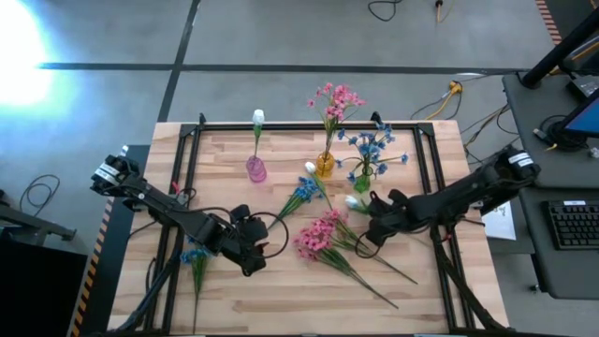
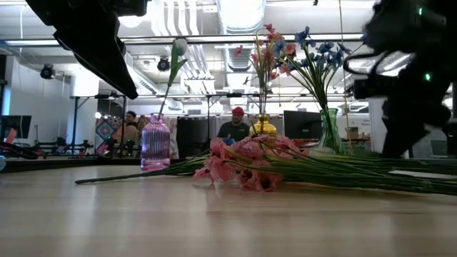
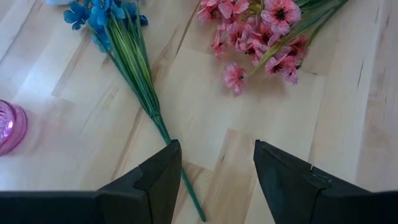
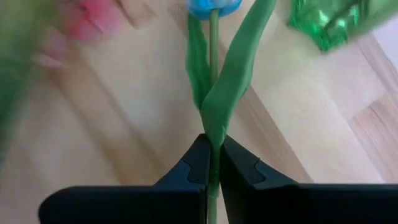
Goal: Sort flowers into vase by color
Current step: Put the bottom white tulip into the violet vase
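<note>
Sorting was partly done: white, pink and blue stems stood in the pink vase [image 1: 255, 168], yellow vase [image 1: 325, 166] and green vase [image 1: 362, 180]. The left gripper [image 1: 253, 245] hung with fingers wide beside the loose blue flowers [image 1: 301, 194] on the counter [image 1: 281, 300], pink flowers [image 1: 318, 235] lying further right. The right gripper [image 1: 372, 225] pinched a white-bud stem [image 4: 213, 81].

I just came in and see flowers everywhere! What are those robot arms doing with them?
They are sorting fake flowers into vases by color. The right gripper is pinching a green flower stem near the green vase. The left gripper is open above a blue bunch lying on the table. A pink bunch still lies there too.
</note>
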Controlling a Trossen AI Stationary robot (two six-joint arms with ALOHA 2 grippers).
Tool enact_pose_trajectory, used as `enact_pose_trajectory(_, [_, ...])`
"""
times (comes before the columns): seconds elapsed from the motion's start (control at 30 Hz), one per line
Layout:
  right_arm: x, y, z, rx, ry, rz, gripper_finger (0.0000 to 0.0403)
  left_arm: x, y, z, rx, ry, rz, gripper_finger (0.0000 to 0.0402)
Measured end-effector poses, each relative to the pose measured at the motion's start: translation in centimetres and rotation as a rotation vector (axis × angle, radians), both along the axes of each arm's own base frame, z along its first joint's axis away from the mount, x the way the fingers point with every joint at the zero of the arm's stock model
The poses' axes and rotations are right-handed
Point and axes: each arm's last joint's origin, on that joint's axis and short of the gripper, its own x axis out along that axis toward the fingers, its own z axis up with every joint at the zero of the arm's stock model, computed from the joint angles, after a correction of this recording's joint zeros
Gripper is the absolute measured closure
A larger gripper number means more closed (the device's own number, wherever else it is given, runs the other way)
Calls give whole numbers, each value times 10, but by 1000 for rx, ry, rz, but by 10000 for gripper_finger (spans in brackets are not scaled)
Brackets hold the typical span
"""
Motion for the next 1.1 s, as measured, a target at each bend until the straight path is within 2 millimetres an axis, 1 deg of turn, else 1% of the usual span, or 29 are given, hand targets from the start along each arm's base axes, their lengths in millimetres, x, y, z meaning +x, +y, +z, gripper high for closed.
enact_pose_trajectory(0.1, [-4,1,10,12,-23,27,389,0,0,0,4,1,-6,214])
enact_pose_trajectory(0.2, [-6,4,26,31,-101,71,390,1,0,1,16,-16,-9,214])
enact_pose_trajectory(0.33, [-13,8,43,60,-196,106,390,5,-2,3,2,-62,-9,214])
enact_pose_trajectory(0.43, [-16,12,57,80,-301,159,390,10,-5,7,-6,-119,-39,214])
enact_pose_trajectory(0.5, [-15,15,67,93,-395,206,390,15,-7,11,2,-182,-69,214])
enact_pose_trajectory(0.63, [-4,23,89,90,-637,318,390,28,-13,25,52,-356,-126,214])
enact_pose_trajectory(0.77, [10,29,108,11,-855,436,390,36,-16,39,114,-506,-143,214])
enact_pose_trajectory(0.87, [22,34,114,-83,-960,510,390,43,-19,42,154,-568,-155,214])
enact_pose_trajectory(0.93, [29,37,114,-145,-1007,551,390,50,-19,42,193,-615,-168,214])
enact_pose_trajectory(1.03, [41,43,116,-221,-1107,581,390,63,-17,46,250,-714,-176,214])
enact_pose_trajectory(1.1, [48,45,117,-259,-1178,581,390,69,-16,44,279,-738,-177,214])
